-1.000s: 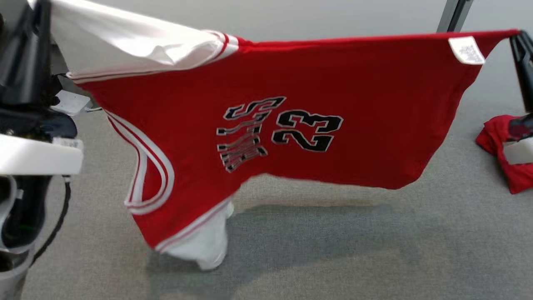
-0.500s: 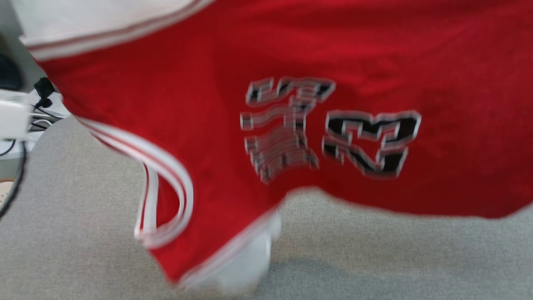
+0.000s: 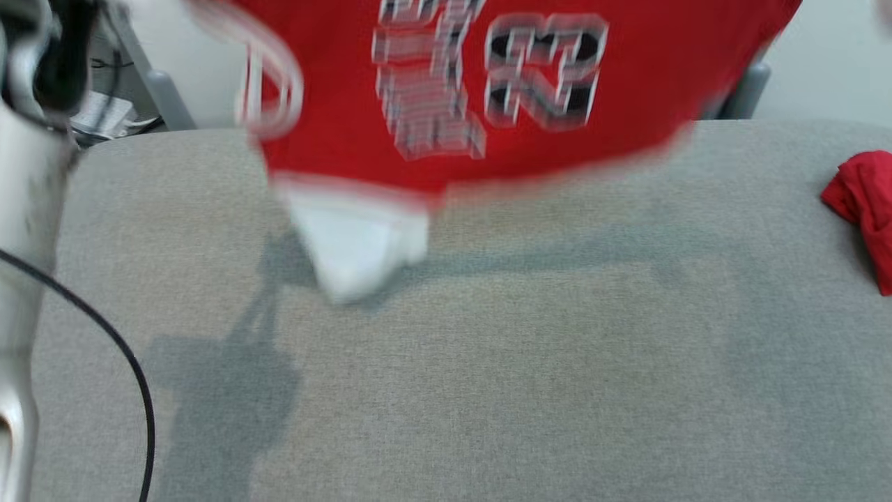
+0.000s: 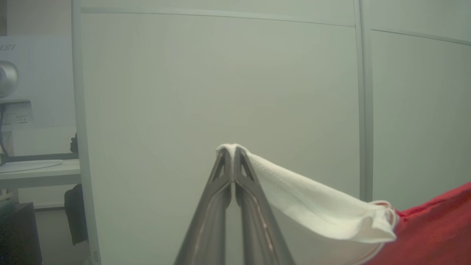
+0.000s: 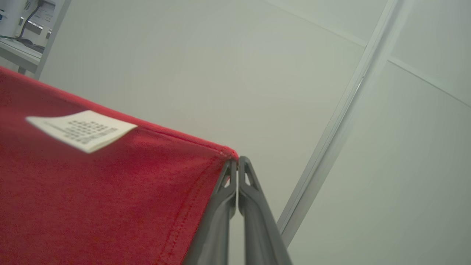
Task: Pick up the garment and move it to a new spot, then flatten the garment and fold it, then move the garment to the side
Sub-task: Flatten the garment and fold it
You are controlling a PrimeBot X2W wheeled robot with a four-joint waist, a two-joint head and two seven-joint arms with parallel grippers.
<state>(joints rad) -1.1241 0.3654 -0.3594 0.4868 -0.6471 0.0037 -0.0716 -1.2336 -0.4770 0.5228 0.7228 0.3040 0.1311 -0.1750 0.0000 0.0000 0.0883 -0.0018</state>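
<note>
**Red garment held up between my 2 grippers**

I hold the garment (image 3: 529,125) in the air above the grey, cloth-covered table (image 3: 488,390), stretched between both arms. My left gripper (image 4: 232,150) is clamped tight on the tip of its white sleeve (image 4: 312,209). My right gripper (image 5: 237,161) is pinched closed on 1 red hem corner, with a white care label (image 5: 81,129) near it on the fabric.

In the head view the garment is blurred. Its black-and-white print (image 3: 488,77) sits near the top, and a white end dangles lowest; I cannot tell whether it touches the table. A second red cloth (image 3: 864,209) lies bunched at the table's right edge, well apart. A black cable (image 3: 111,335) curves over the left side beside my pale forearm (image 3: 21,209). Pale partition panels (image 4: 220,73) stand behind.
</note>
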